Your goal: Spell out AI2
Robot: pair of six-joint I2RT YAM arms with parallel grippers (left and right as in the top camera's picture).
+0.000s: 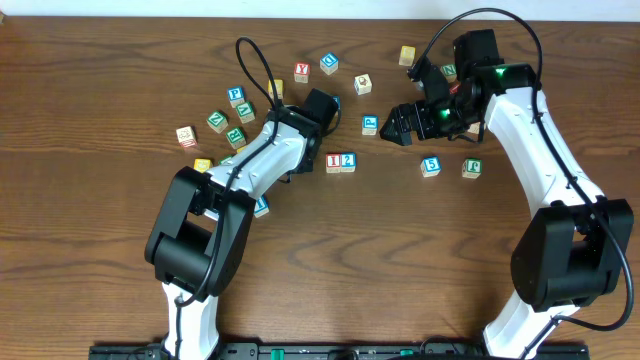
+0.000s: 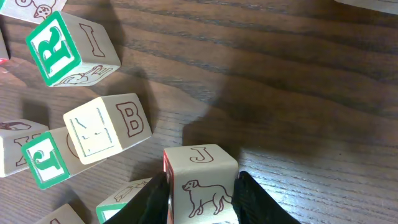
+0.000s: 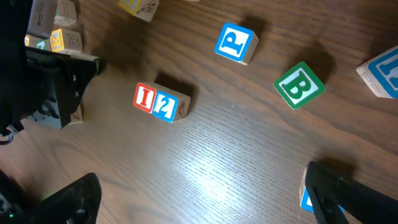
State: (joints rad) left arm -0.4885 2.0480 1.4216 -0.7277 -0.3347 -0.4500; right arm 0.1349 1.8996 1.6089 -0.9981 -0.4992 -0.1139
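- My left gripper (image 2: 200, 186) is clamped on the dog cube (image 2: 200, 163), with a finger flat against each side.
- That cube reads J on the top face and has a dog drawing on the face towards the camera.
- A thin red frame shows on its left face; the letter there is turned away and unreadable.
- The bottom of the dog cube is cut off by the frame edge, and in the overhead view the cube is hidden under my wrist.
- My right gripper (image 3: 208, 199) is spread wide and holds nothing.
- Its right finger (image 3: 348, 193) covers most of a blue-edged cube (image 3: 303, 198), so I can't read that one.
- The I cube (image 1: 334, 161) and 2 cube (image 1: 347, 161) sit touching mid-table (image 1: 100, 60). The red I is left of the blue 2, near both grippers.
- No A face is readable in any view.
- Left wrist view: the green R cube (image 2: 55, 48) has I on its side face, and the B cube (image 2: 109, 127) lies just below it.
- A green-framed cube (image 2: 45, 162) has a mark that is hard to make out.
- Right wrist view: a blue P cube (image 3: 236, 43) and a green B cube (image 3: 300, 86).
- A blue cube (image 3: 380, 71) is cut off at the right edge.
- Overhead view: a red Y cube (image 1: 301, 72) and a blue 5 cube (image 1: 430, 166); many other cubes are too small to read.
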